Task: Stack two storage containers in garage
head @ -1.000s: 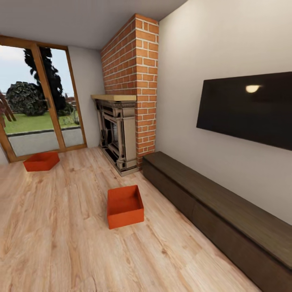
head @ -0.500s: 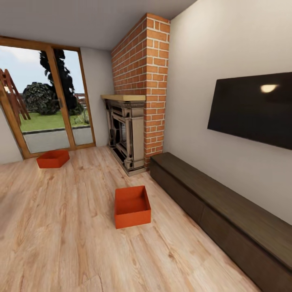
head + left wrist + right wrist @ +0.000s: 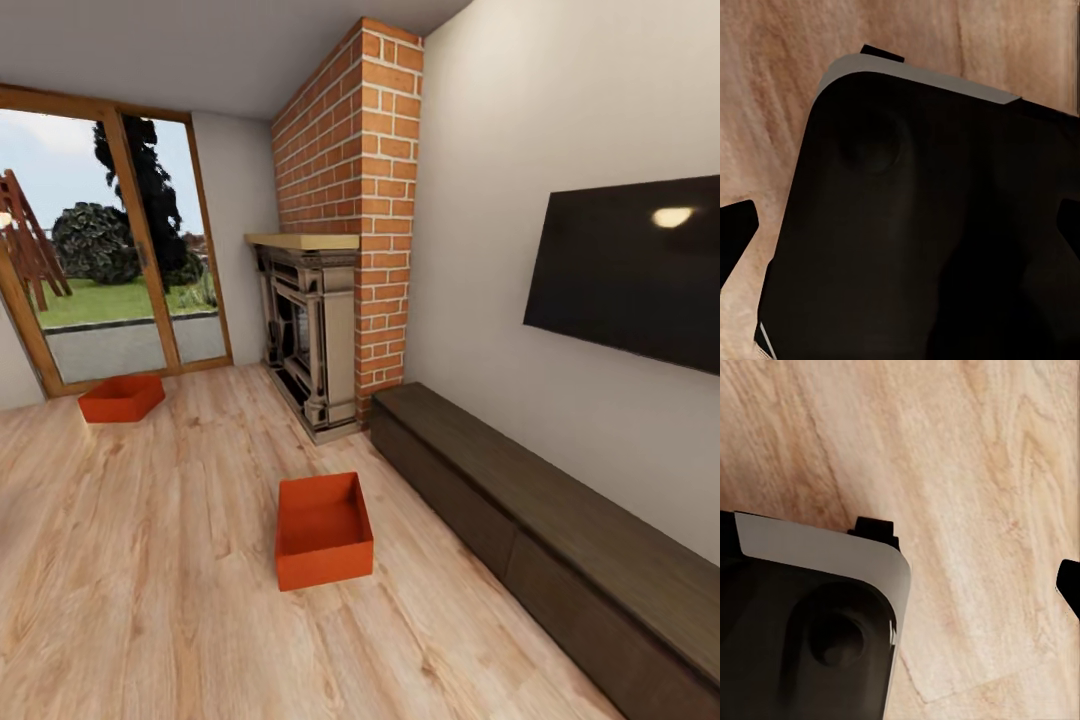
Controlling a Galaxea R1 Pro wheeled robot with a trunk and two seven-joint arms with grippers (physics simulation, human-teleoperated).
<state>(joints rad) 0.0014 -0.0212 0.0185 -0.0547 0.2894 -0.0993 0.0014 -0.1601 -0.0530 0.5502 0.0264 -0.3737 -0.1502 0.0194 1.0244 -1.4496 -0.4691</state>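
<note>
Two orange-red open-top storage containers rest on the light wood-plank floor (image 3: pixel 160 560) of the living room. The nearer container (image 3: pixel 322 530) lies in the middle of the floor, in front of the stone fireplace (image 3: pixel 305 335). The farther container (image 3: pixel 122 398) sits by the glass garden doors (image 3: pixel 110 250). My left gripper (image 3: pixel 900 229) hangs open over my dark base body, its fingertips (image 3: pixel 735 232) far apart. My right gripper (image 3: pixel 900 585) is also open above the planks, with one fingertip (image 3: pixel 1069 585) showing at the picture's edge. Neither holds anything.
A long low dark cabinet (image 3: pixel 540 520) runs along the right wall under a black wall screen (image 3: pixel 630 270). The red brick chimney (image 3: pixel 360 200) rises above the fireplace. Open plank floor lies between me and both containers.
The whole picture has shifted: the camera turned left and moved a little forward, so both containers sit further right and the nearer one lower. The containers themselves have not moved.
</note>
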